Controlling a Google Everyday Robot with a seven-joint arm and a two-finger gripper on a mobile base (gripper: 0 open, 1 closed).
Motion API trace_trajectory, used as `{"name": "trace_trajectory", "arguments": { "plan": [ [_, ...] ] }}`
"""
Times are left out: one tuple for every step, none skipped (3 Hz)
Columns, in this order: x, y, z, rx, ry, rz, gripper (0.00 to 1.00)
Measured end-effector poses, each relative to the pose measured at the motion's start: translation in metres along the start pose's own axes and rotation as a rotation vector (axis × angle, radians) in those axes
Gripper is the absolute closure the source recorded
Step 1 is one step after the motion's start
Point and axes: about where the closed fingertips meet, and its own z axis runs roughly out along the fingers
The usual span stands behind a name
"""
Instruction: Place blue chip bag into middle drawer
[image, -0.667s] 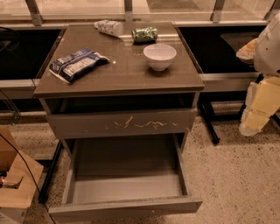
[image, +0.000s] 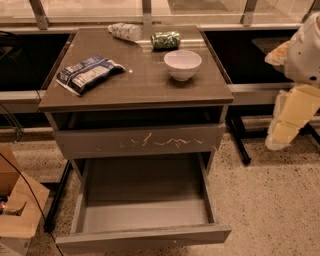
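Far left of the tool, low at floor level: open brown cardboard box (image: 20, 210), matte, with a thin black cable (image: 30, 187) arcing across it.

Blue chip bag (image: 87, 74) lies flat on the bench (image: 145, 92), at the left side of the top, well apart from the tool and lower than it. It's crinkled dark-blue foil with white panels, long axis running diagonally. Not in the drawer.

Bench top is smooth brown laminate, slightly glossy, with square edges.

Back edge of the bench, farther from the tool: pale whitish bottle-shaped pack (image: 125, 31) lying on its side. Just to its tool side sits a small green patterned packet (image: 165, 40), squat and crumpled.

White bowl (image: 183, 64) is round, glossy and upright. It stands in front of the green packet and is the bench-top item nearest the tool.

Under the top: grey drawer front with pale scratch marks (image: 140, 142), flat panel, closed.

Below that, the middle drawer (image: 145, 237) is pulled fully out. It's a wide grey box with a plain front panel and a smooth matte floor. It sits left of the tool and lower.

Ground is speckled terrazzo (image: 270, 210).

Tool (image: 279, 139) hangs at the right edge, beside the bench, off its right side, touching nothing. It's a cream blocky plastic shell under a rounded white arm housing (image: 307, 50). It's spread open.
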Motion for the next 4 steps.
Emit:
{"name": "trace_trajectory", "arguments": {
  "plan": [
    [-0.037,-0.005,0.016,-0.015,-0.122,-0.028,0.0],
    [-0.089,-0.002,0.033,-0.052,-0.213,-0.07,0.0],
    [-0.137,-0.003,0.048,-0.074,-0.305,-0.14,0.0],
    [-0.144,-0.003,0.05,-0.077,-0.318,-0.149,0.0]
  ]
}}
